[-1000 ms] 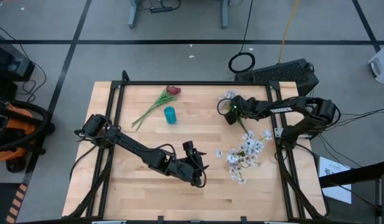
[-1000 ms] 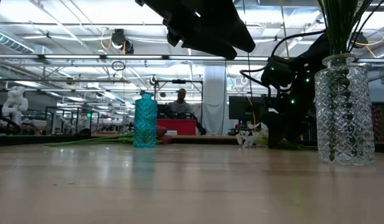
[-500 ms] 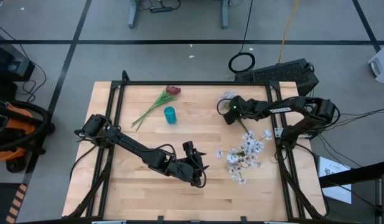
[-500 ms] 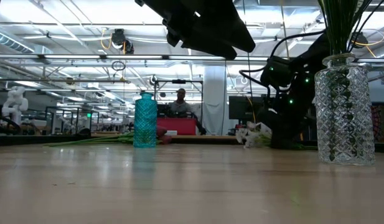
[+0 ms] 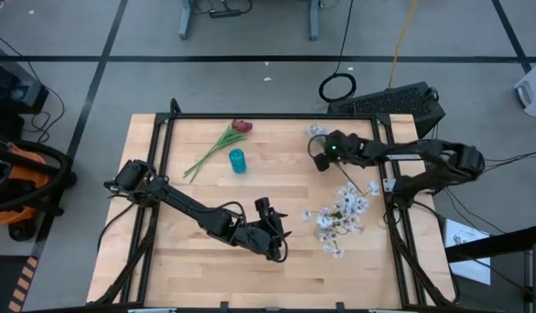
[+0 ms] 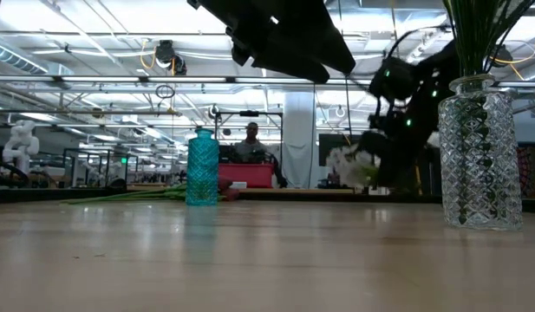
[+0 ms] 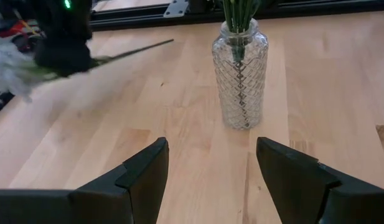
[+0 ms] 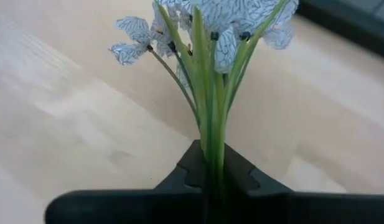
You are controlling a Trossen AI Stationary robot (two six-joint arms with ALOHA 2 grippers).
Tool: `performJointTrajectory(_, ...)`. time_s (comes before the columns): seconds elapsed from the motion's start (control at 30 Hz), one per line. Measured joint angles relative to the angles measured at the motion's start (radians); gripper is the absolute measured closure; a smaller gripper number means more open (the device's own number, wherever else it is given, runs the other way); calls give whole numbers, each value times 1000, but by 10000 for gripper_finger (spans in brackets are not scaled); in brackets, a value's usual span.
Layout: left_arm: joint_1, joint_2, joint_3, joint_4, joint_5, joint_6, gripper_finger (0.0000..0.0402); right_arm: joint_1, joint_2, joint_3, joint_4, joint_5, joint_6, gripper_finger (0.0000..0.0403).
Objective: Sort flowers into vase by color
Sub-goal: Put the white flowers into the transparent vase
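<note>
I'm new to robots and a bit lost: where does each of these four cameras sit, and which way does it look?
High: overhead, looking down; both arms show.
Low: tabletop level, facing the room; teal vase, arms overhead.
Left wrist: past the open left gripper toward the clear vase.
Right wrist: right gripper shut on white flower.
Shared: clear vase, low and left wrist.

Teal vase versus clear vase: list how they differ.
The teal vase is coloured and empty; the clear vase is see-through and holds green stems. In the low view, the teal vase looks slimmer than the clear vase. Both stand upright on the table and have textured glass.
</note>
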Motion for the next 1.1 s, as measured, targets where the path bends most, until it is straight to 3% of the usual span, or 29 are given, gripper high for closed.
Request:
performJointTrajectory(0.2, 0, 0, 0, 1, -2, -16, 153, 32, -232, 0, -7, -6, -17, 398)
performJointTrajectory(0.5, 6, -18, 0, 46, -59, 12, 153, 104, -600, 1, 36, -120, -43, 398)
performJointTrajectory(0.77, 52, -159, 0, 125, -58, 159, 153, 157, -750, 2, 235, -280, -68, 398)
performJointTrajectory(0.93, 118, -268, 1, 174, 61, 259, 153, 182, -740, 2, 397, -358, -89, 399)
performJointTrajectory(1.1, 226, -331, 2, 250, 297, 308, 153, 200, -706, 2, 514, -429, -103, 399)
